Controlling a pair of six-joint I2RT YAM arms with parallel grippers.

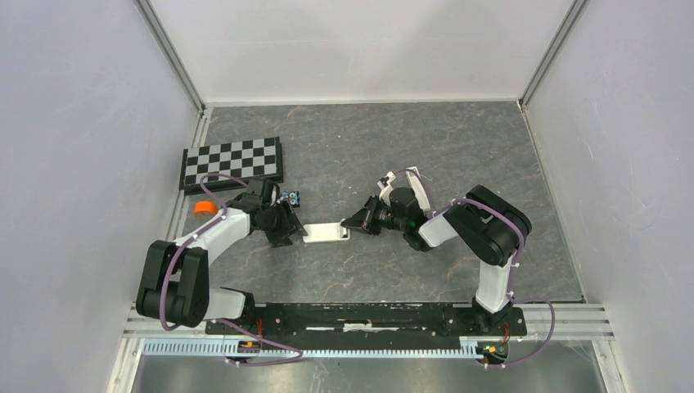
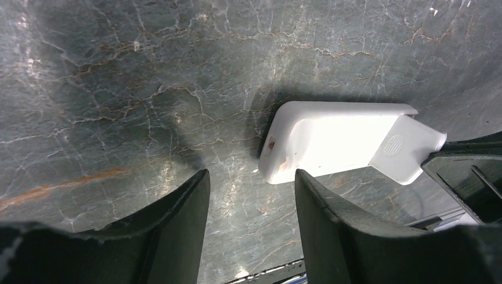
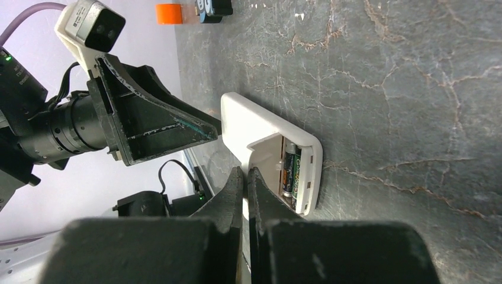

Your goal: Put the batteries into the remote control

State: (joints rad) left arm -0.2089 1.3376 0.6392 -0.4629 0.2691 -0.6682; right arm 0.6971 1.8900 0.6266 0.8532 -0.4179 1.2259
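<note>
The white remote (image 1: 326, 233) lies mid-table between both arms. In the right wrist view its battery bay is open at the near end, with two dark, green-labelled batteries (image 3: 291, 171) inside and the white cover (image 3: 264, 158) lifted ajar beside them. My right gripper (image 3: 244, 173) is shut, its tips against the cover's edge; I cannot tell whether it pinches anything. It shows in the top view (image 1: 357, 223) at the remote's right end. My left gripper (image 2: 251, 177) is open and empty, right by the remote's (image 2: 331, 142) other end, and also shows in the top view (image 1: 296, 233).
A checkerboard (image 1: 233, 162) lies at the back left. An orange piece (image 1: 204, 207) and a small dark-and-blue object (image 1: 290, 196) sit behind the left arm. Grey walls enclose the table on three sides.
</note>
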